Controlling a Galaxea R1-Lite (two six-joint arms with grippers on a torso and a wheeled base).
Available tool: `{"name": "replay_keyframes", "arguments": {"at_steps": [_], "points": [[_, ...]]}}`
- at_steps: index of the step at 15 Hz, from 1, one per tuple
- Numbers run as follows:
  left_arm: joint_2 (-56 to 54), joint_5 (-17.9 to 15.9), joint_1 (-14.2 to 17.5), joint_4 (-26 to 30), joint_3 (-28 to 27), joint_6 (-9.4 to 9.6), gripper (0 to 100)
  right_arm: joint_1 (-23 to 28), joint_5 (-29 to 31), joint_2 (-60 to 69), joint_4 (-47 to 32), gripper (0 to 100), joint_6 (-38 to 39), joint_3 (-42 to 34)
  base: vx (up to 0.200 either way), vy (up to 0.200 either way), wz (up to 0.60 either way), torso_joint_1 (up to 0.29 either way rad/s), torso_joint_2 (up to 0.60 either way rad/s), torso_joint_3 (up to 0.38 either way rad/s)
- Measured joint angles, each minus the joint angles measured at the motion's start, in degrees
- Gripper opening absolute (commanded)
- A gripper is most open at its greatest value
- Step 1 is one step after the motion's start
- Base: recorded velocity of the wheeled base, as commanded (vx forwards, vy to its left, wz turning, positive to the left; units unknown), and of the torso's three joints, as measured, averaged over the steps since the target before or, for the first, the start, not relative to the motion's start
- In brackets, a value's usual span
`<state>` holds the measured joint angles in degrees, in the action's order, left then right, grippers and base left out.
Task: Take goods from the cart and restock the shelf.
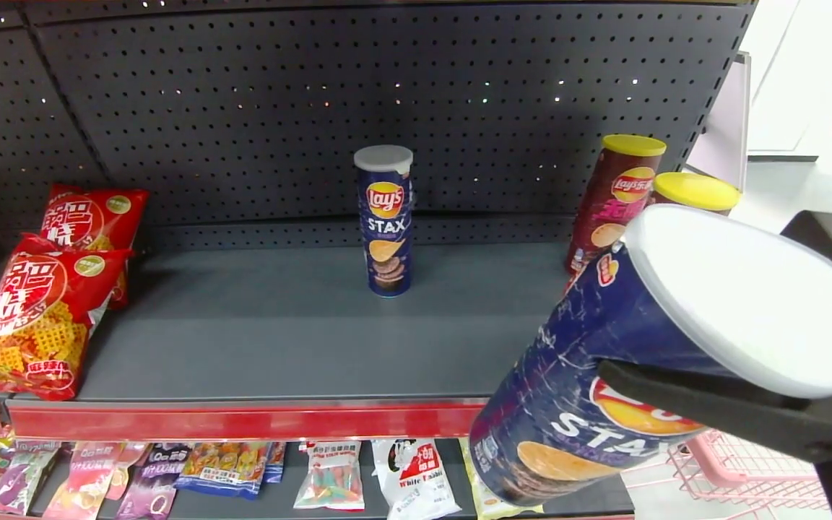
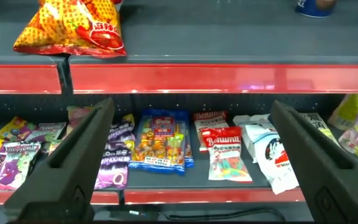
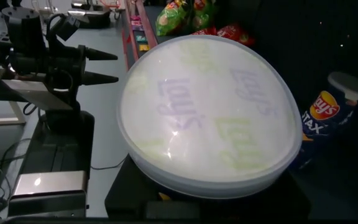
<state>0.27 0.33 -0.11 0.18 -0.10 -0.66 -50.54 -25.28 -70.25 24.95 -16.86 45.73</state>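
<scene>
Before the grey shelf (image 1: 279, 347), where one blue can (image 1: 385, 224) is standing upright mid-back, we are gripping a matching blue chip can (image 1: 589, 390) in our right fingers (image 1: 683, 399) off the shelf's right front edge, its long axis tilting, white-lidded end toward us, while our left fingers (image 2: 73, 162) are hanging spread and empty.

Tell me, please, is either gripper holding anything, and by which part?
The right gripper holds the blue chip can by its upper body, just below the lid; the left gripper is open, empty.
</scene>
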Motion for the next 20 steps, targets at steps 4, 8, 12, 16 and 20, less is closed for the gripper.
{"name": "replay_keyframes", "arguments": {"at_steps": [4,8,12,16,20], "points": [[0.0,0.0,0.0,0.0,0.0,0.0,100,0.05,-0.09,0.09,0.0,0,0.0,-0.33,0.0,0.0,0.0,0.0,0.0,0.0],[0.0,0.0,0.0,0.0,0.0,-0.05,100,0.22,-0.13,0.09,0.04,0,0.09,-0.85,0.0,0.0,0.0,0.0,0.0,0.0],[0.0,-0.01,0.0,0.0,0.0,-0.02,100,0.82,-0.24,0.2,0.13,0,0.02,-2.05,0.0,0.0,0.0,0.0,0.0,0.0],[0.0,0.0,0.0,-0.02,0.0,-0.02,100,0.93,-0.28,0.27,0.11,0,0.02,-2.21,0.0,0.05,0.0,-0.001,0.0,0.002],[0.0,-0.04,0.04,-0.02,0.0,-0.23,100,1.84,-0.41,0.11,0.09,0,0.04,-2.24,0.0,0.2,0.0,0.007,0.0,0.004]]}}
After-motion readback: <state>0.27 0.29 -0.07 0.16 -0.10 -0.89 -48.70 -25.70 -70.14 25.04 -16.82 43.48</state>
